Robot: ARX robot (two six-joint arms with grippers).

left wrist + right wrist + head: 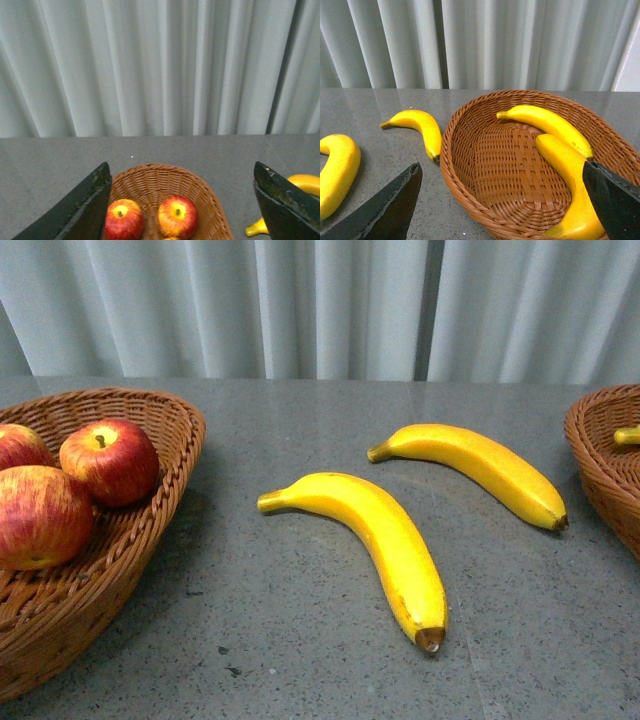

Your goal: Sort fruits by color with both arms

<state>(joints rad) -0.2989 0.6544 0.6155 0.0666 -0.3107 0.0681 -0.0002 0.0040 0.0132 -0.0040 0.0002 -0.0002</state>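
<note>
Grey speckled table (300,670), pale pleated curtain (300,300) behind it. Left basket (188,445), brown wicker, sits at the left edge of the front view and holds three red apples streaked yellow: far apple (110,462) with its stem up, near apple (40,518) just beside it, and a third apple (14,446) half cut off by the frame edge. All three are bunched together on the basket floor. Two bananas lie loose on the table between the baskets, the far one close to the right basket. Near banana (375,535) curves from its stem at centre down to a brown tip toward the near side. Far banana (480,465) lies beyond and to the right of it, its brown tip pointing toward the right basket (600,465). The two do not touch. In the right wrist view that basket carries two more bananas, first basket banana (547,122) and second basket banana (570,180), lying close together along the wall; contact between them cannot be told. Left gripper (181,170) hangs above the left basket, jaws spread wide, its black fingers (87,202) framing two of the apples below. Right gripper (501,170) hangs over the near rim of the right basket, jaws likewise wide apart, gripping nothing.
</note>
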